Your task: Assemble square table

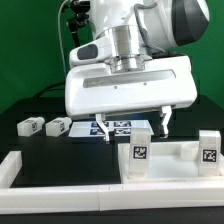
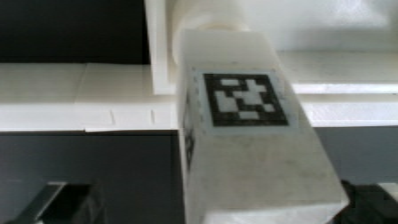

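Two small white tagged plastic legs stand on the white square tray-like top [image 1: 177,163], lower right; hand [image 1: 135,131] released, hovering over it. Likely screw-in step: lower, clench, twist.

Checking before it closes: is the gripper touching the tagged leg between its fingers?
Apart. The wrist view shows the leg standing between the open fingers, with a dark gap only on the left side of it.

Exterior cam: low, close by a table [image 1: 60,148] edge, facing the arm [image 1: 125,45]; wrist cam looks down point-blank at the tagged leg [image 2: 240,110] both share.
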You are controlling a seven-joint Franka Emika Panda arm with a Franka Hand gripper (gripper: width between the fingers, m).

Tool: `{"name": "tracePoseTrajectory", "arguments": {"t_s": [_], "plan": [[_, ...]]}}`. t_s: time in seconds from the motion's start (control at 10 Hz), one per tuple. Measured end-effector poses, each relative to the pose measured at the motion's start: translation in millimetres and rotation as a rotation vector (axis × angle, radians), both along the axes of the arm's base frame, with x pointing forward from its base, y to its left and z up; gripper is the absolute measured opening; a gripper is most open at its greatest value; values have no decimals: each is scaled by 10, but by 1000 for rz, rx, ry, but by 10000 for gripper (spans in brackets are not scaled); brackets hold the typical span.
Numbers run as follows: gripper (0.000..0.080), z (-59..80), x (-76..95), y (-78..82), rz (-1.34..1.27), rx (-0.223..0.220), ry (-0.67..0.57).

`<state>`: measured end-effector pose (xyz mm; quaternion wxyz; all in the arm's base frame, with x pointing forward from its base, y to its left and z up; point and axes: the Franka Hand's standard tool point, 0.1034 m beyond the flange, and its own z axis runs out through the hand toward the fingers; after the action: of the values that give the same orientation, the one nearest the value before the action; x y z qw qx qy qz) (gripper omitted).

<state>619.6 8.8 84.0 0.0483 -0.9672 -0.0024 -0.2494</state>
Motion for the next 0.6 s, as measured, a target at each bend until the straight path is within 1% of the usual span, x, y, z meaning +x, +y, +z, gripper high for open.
{"name": "tracePoseTrajectory", "arguments": {"t_s": [0.1, 0.2, 0.3, 0.4, 0.5, 0.6], "plan": [[649, 14, -35, 147, -26, 64, 89], [649, 56, -48, 116, -44, 66, 119], [649, 16, -119, 126, -42, 85, 205], [649, -24, -147, 37, -33, 91, 261], [649, -53, -187, 12, -30, 106, 307], [649, -41, -213, 77, -12, 130, 385]]}}
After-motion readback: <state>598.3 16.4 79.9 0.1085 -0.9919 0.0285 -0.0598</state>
